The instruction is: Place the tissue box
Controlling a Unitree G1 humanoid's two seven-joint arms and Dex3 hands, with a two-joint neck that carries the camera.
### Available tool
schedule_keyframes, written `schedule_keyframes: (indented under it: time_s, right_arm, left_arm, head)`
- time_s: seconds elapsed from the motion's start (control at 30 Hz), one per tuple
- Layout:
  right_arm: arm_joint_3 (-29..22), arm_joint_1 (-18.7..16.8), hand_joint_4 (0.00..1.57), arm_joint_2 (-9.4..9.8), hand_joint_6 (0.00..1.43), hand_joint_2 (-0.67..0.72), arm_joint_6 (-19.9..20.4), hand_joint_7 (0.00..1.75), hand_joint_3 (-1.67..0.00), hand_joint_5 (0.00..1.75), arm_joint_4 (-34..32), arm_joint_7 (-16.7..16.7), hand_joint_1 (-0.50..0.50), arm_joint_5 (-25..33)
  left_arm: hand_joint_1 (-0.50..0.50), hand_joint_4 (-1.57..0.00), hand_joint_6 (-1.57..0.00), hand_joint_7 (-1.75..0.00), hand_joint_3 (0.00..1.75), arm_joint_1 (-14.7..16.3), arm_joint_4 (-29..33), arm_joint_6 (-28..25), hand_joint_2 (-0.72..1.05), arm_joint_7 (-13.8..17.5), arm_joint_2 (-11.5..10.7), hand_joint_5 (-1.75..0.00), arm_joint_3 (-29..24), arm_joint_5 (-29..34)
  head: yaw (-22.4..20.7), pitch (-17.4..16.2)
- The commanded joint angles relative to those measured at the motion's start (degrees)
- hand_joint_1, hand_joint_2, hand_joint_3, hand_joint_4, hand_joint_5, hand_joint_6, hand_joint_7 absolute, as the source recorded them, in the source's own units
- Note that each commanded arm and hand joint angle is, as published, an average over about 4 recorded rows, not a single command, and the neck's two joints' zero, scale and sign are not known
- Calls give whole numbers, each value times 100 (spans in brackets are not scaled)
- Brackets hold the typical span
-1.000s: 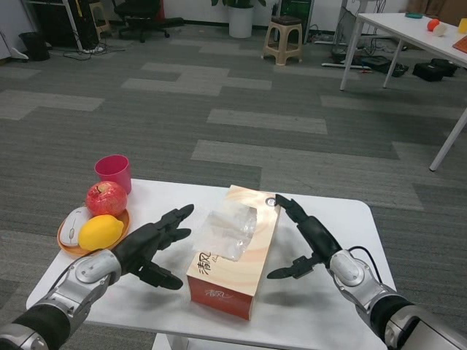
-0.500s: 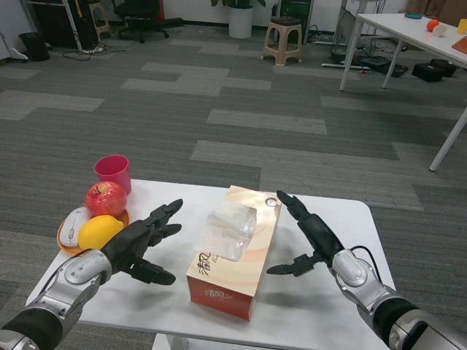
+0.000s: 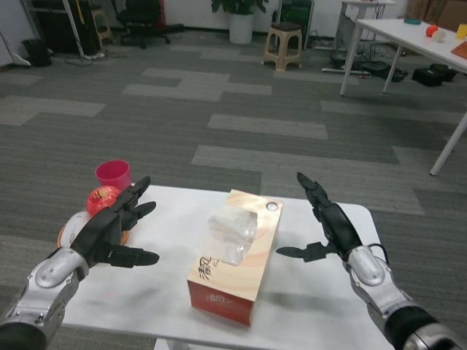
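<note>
White table [image 3: 306, 306] fills the lower frame, grey carpet tile floor [image 3: 241, 109] beyond it. Tissue box [image 3: 237, 254] sits flat on the table near centre, long axis running away from the robot and slightly right, orange/cream card with tissue poking through the top slot. Nothing touching it.

Left hand [image 3: 113, 227] hovers over the table's left side, well apart from the box, fingers spread wide, holding nothing. It overlaps the fruit plate in view.

Right hand [image 3: 328, 227] is right of the box, near but clear of it, fingers extended and apart, thumb pointing toward the box, empty.

Orange plate [image 3: 64, 240] at the left table edge, mostly hidden behind the left hand. Red apple [image 3: 101, 198] on it; a pale object beside it, probably a computer mouse, too covered to confirm. Pink cup [image 3: 114, 175] stands upright just behind the apple.
</note>
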State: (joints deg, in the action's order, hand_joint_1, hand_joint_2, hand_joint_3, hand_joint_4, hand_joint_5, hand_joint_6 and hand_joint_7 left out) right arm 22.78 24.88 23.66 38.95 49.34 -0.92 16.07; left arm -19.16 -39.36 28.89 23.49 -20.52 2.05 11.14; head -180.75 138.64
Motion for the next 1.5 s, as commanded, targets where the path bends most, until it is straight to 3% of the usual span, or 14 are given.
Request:
schedule_keyframes:
  time_s: [0.03, 0.13, 0.3, 0.67, 1.1, 1.27, 1.4, 1.5]
  right_arm:
    - [-406, -194, 0, 69, 0, -35, 25, 7, -48, 0, -307, -14, -46, 36]
    - [-665, -268, 0, 62, 0, -35, 25, 7, -48, 0, -500, -14, -46, 36]
    - [-929, -339, 0, 69, 0, -35, 25, 7, -54, 0, -839, -23, -46, 36]
    - [-878, -510, 0, 9, 0, -35, 16, 7, -56, 0, -1819, -82, -46, 52]
    - [-650, -504, 0, -100, 0, -35, 16, 7, -56, 0, -2339, -251, -46, 60]
    - [-601, -482, 0, -166, 0, -35, 16, 7, -56, 0, -2368, -264, -46, 60]
    - [-573, -431, 0, -204, 0, -35, 16, 10, -59, 0, -2364, -282, -46, 54]
    - [-551, -383, 0, -204, 0, -35, 16, 7, -56, 0, -2337, -293, -46, 54]
  left_arm:
    - [50, 0, 0, 0, 4, 185, 394, 20, 69, -6, 40, -51, -236, 218]
    - [50, 0, 0, 0, 9, 259, 737, 20, 69, -17, 71, -51, -326, 391]
    - [50, 0, 0, 0, 0, 330, 1242, 20, 69, -24, 79, -51, -341, 648]
    - [50, 0, 0, 0, 7, 338, 1926, 20, 69, -37, 128, -51, -236, 884]
    - [50, 0, 0, 0, 2, 327, 2196, 20, 69, -81, 183, -51, -106, 897]
    - [50, 0, 0, 0, 2, 290, 2196, 20, 69, -103, 341, -51, -187, 888]
    - [50, 0, 0, 0, 2, 224, 2178, 68, 69, -112, 510, -51, -249, 886]
    - [50, 0, 0, 0, 4, 163, 2161, 73, 69, -119, 492, -51, -200, 890]
  head:
    - [7, -4]
    - [4, -3]
    - [4, -3]
    - [4, -3]
    - [117, 119]
    - [115, 129]
    - [-140, 442]
    - [25, 530]
